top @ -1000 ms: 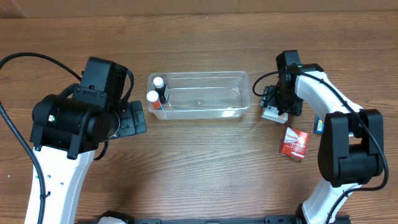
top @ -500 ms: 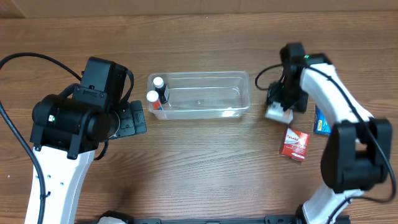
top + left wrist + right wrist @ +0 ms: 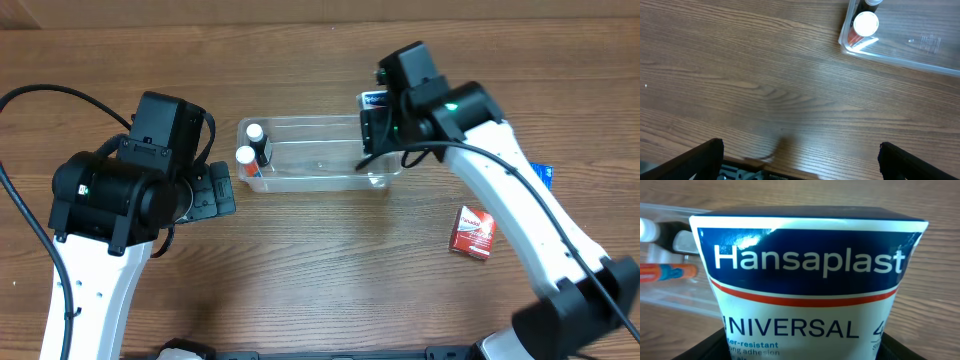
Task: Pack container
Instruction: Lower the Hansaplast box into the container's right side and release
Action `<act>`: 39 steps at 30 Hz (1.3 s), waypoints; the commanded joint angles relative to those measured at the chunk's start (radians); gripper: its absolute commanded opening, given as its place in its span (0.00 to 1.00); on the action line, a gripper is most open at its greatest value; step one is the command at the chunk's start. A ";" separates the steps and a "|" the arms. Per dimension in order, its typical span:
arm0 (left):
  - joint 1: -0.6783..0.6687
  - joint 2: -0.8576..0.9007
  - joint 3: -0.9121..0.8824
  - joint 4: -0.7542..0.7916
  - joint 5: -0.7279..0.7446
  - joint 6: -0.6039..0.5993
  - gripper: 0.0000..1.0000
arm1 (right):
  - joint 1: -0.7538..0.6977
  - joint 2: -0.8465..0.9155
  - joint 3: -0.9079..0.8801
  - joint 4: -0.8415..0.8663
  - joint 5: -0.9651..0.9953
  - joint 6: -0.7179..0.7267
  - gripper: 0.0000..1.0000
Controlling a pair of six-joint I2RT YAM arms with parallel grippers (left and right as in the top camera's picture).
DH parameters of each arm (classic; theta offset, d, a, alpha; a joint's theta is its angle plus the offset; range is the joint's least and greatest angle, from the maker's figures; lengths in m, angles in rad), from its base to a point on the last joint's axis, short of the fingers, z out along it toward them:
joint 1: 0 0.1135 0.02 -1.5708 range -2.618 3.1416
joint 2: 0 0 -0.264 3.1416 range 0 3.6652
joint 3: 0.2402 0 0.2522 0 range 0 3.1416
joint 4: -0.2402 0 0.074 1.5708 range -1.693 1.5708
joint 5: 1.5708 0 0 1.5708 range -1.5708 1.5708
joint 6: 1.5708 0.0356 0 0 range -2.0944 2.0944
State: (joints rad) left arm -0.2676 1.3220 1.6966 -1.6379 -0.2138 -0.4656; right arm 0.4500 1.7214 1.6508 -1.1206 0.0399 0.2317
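The container [image 3: 320, 167] is a clear tub at the table's middle, with two white-capped bottles [image 3: 250, 143] at its left end. My right gripper [image 3: 378, 122] is shut on a white and blue Hansaplast box [image 3: 374, 100] and holds it over the container's right end. In the right wrist view the box [image 3: 810, 275] fills the frame between my jaws [image 3: 807, 347], with the container [image 3: 670, 297] behind it at left. My left gripper [image 3: 215, 190] is open and empty, high over the table left of the container [image 3: 910, 50]; its fingers frame bare wood [image 3: 800, 160].
A red box [image 3: 472, 231] lies on the table at the right front. A blue packet [image 3: 541, 172] lies further right, partly hidden by my right arm.
My right gripper has lifted the Hansaplast box from the table right of the container and carried it left over the container's right end. The left arm has not moved.
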 commanded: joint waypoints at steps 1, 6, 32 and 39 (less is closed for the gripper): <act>0.006 -0.006 -0.008 0.001 -0.004 -0.013 1.00 | 0.001 0.084 -0.007 0.029 0.003 0.012 0.73; 0.006 -0.007 -0.008 0.004 -0.005 -0.013 1.00 | 0.001 0.161 -0.007 0.050 0.003 0.012 0.73; 0.005 -0.006 -0.008 0.015 -0.003 -0.013 1.00 | 0.000 0.026 -0.019 -0.082 -0.045 0.035 0.18; 0.006 -0.006 -0.008 0.011 -0.003 -0.013 1.00 | 0.000 0.075 -0.067 -0.033 -0.046 0.035 0.18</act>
State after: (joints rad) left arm -0.2676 1.3224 1.6966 -1.6272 -0.2138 -0.4656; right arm 0.4515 1.7645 1.6142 -1.1736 0.0032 0.2615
